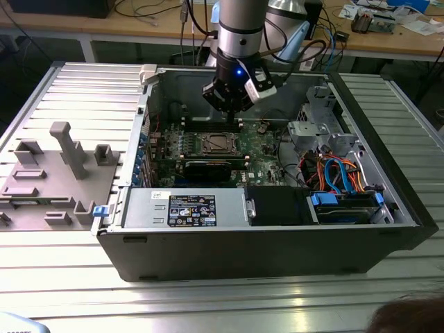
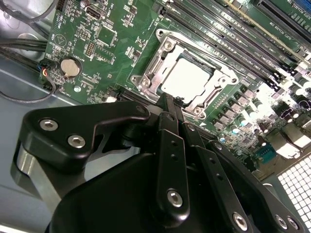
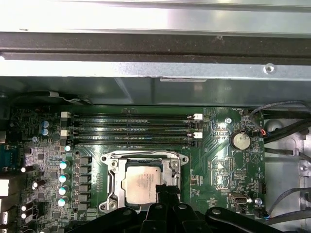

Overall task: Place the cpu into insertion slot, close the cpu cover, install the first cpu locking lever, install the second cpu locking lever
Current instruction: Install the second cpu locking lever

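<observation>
Although the chip (image 3: 141, 183) already lies flat in its socket (image 3: 143, 182) on the green board (image 3: 218, 165), I judge the job only partly done. From both wrist views the metal cover (image 2: 187, 80) looks folded down around the chip, its silver top showing through the window. I cannot make out whether either locking lever is latched. My gripper (image 2: 170, 104) hangs just over the socket's edge with its fingers drawn together and nothing between them. In the exterior view it sits above the board inside the open computer case (image 1: 277, 243).
</observation>
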Controlling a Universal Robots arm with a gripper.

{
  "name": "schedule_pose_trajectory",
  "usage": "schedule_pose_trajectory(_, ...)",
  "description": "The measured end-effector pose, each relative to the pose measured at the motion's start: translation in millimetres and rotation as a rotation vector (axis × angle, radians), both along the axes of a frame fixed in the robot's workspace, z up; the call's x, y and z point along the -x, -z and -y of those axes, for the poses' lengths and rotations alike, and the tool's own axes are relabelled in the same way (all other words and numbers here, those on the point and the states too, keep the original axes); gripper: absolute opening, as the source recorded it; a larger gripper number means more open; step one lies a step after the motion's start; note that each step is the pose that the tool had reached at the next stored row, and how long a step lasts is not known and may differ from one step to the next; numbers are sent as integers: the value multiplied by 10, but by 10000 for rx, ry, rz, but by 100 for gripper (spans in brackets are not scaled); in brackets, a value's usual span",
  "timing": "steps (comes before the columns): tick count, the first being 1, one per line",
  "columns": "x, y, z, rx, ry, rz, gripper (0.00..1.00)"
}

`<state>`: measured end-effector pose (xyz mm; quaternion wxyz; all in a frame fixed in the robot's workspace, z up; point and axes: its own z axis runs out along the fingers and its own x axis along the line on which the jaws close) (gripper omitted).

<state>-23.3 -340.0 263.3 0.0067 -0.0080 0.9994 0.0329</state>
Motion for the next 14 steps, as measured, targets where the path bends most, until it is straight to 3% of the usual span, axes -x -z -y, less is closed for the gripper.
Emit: schedule_pose_trajectory(14,-15,0,9,0,-1,0,11)
